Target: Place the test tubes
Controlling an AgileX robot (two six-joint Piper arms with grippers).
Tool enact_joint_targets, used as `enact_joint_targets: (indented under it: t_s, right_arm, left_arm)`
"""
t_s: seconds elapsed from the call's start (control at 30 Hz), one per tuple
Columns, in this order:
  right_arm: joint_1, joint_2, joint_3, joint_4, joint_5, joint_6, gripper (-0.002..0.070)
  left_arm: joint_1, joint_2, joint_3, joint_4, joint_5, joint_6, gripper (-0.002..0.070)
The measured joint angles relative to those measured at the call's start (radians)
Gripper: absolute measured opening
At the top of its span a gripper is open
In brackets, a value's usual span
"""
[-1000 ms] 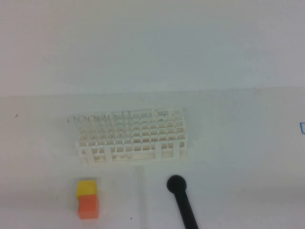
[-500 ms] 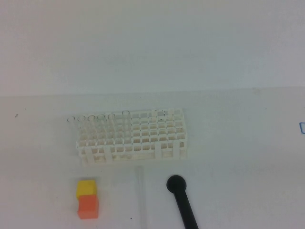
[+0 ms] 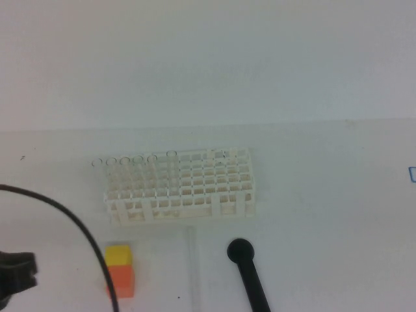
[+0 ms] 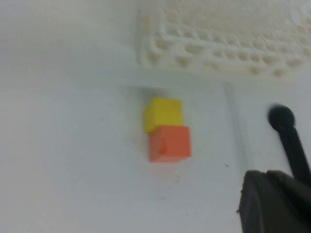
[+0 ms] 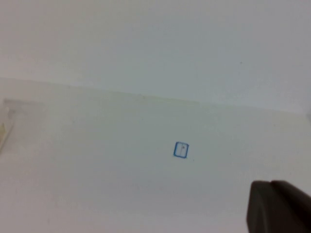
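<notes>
A white test tube rack [image 3: 182, 185] stands mid-table, with several clear tube rims [image 3: 123, 160] showing along its back left edge. One clear test tube [image 3: 192, 266] lies flat on the table in front of the rack, also seen in the left wrist view [image 4: 238, 126]. My left arm [image 3: 16, 276] shows at the lower left corner, trailing a black cable. My left gripper [image 4: 267, 174] hangs shut and empty, to the left of the lying tube. My right gripper [image 5: 270, 183] is shut, empty, over bare table far to the right, outside the high view.
A yellow cube [image 3: 119, 255] touches an orange cube [image 3: 121, 281] left of the lying tube. A black round-headed stick [image 3: 248, 273] lies to the tube's right. A small blue square mark [image 5: 181, 149] is on the table at the right.
My left arm and its cable have come into the high view at the lower left. The rack, tube, cubes and black stick have not moved.
</notes>
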Motion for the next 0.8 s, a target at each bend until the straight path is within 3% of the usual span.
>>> enact_joint_targets:
  t_s: [0.23, 0.37, 0.47, 0.63, 0.7, 0.8]
  right_arm:
    - [0.000, 0.000, 0.019, 0.000, 0.023, -0.082, -0.0001]
    - [0.000, 0.002, 0.048, 0.000, 0.034, -0.088, -0.0001]
    - [0.000, 0.004, 0.055, 0.000, 0.053, -0.080, -0.0001]
    - [0.000, 0.004, 0.057, 0.000, 0.062, -0.068, -0.0001]
    - [0.000, 0.004, 0.057, 0.000, 0.062, -0.064, -0.0001]
    - [0.000, 0.004, 0.057, 0.000, 0.062, -0.063, -0.0001]
  left_arm:
    - [-0.073, 0.300, -0.002, -0.299, -0.032, 0.231, -0.0001]
    - [-0.239, 0.434, -0.025, -0.363, -0.125, 0.301, -0.0001]
    - [-0.379, 0.513, -0.042, -0.325, -0.248, 0.223, -0.0001]
    - [-0.567, 0.630, -0.073, -0.105, -0.372, -0.076, -0.0001]
    - [-0.614, 0.687, -0.091, -0.018, -0.397, -0.170, 0.0010]
    - [-0.634, 0.769, -0.125, 0.051, -0.392, -0.246, 0.0086]
